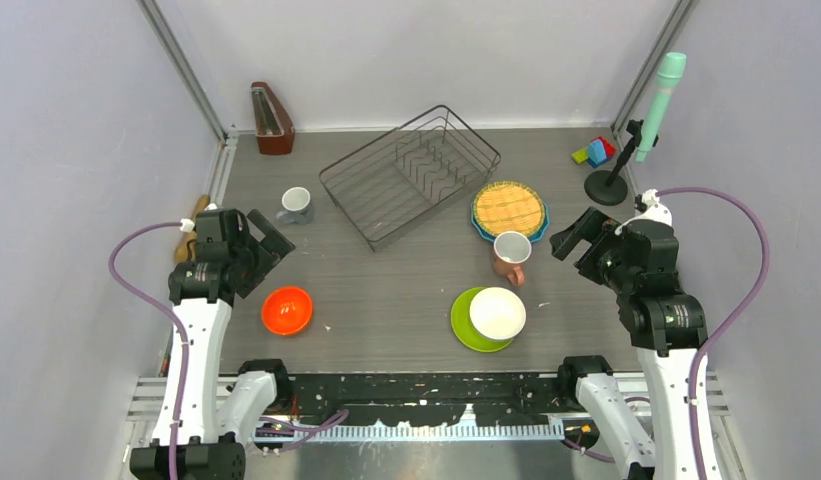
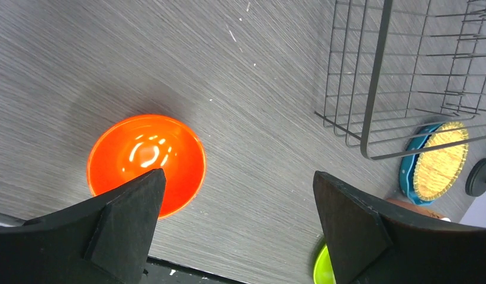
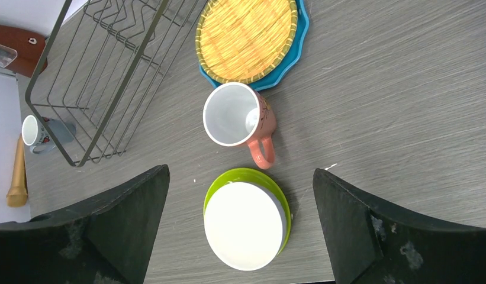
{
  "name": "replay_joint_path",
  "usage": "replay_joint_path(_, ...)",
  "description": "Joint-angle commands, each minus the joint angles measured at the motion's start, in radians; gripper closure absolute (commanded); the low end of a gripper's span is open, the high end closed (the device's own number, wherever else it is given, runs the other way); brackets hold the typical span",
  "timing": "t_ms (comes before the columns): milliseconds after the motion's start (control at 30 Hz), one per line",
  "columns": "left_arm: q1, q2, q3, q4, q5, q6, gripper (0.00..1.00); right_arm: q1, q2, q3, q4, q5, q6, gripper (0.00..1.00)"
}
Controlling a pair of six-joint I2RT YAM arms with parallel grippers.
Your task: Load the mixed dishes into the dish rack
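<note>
1. The left gripper (image 2: pixel 237 174) hangs above the table with its jaws spread fully wide and nothing between them. The right gripper (image 3: pixel 240 171) is just as wide open and just as empty.
2. The orange bowl (image 2: pixel 145 154) sits upright on the table under the left gripper. It lies off-centre toward the left finger, whose tip overlaps the bowl's rim in the wrist view. The left arm is clearly the nearer one for it.
3. The dish rack (image 1: pixel 411 175) stands at the far middle of the table with no dish in it. It is skewed, its long axis running from near-left to far-right. It lies ahead and to the right of the left gripper.
4. The small grey-blue mug (image 1: pixel 296 205) stands just beside the rack's left corner, also on the left arm's side.
5. Below the right gripper, the white bowl (image 3: pixel 245 226) rests on the lime green plate (image 3: pixel 247 174). The salmon-pink mug (image 3: pixel 237 118) is just beyond them, upright, with its handle pointing toward the plate.
6. Farther on, the round yellow woven plate (image 3: pixel 247 36) lies stacked on the teal-blue plate (image 3: pixel 287 68), near the rack's right side.
7. The bowls, plates and mugs look glossy, hard and smooth-rimmed. The woven plate is ribbed and matte. The rack is thin dark wire with upright tines.
</note>
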Motion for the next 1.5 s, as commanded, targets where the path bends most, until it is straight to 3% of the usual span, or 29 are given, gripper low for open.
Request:
replay_joint_path(0,-0.001,-0.017,-0.009,-0.003,-0.045,0.02,0.0,0.001,0.003,0.013,0.005,-0.009,-0.005,0.02)
replay_joint_path(200,-0.001,-0.013,-0.035,0.017,0.002,0.078,0.0,0.001,0.004,-0.007,0.02,-0.007,-0.014,0.02)
replay_joint_path(333,-0.002,-0.017,-0.086,0.089,0.209,0.193,0.0,0.001,-0.006,-0.054,0.062,-0.009,0.001,0.0)
replay_joint_path(433,-0.002,-0.039,-0.141,0.184,0.324,0.178,0.0,0.002,0.004,-0.1,0.093,-0.04,0.037,0.0)
replay_joint_path(767,-0.026,-0.102,-0.246,0.404,0.52,0.158,0.01,0.002,0.14,-0.193,0.277,-0.021,0.217,0.03)
replay_joint_path(1000,-0.161,-0.104,-0.275,0.518,0.465,0.174,0.01,0.001,0.256,-0.298,0.535,-0.008,0.431,0.07)
replay_joint_path(1200,-0.257,-0.092,-0.285,0.599,0.411,0.195,0.01,-0.003,0.396,-0.307,0.689,0.074,0.456,0.11)
replay_joint_path(1467,-0.289,-0.061,-0.114,0.368,0.286,0.378,0.01,-0.059,0.607,-0.238,0.765,0.049,0.375,0.16)
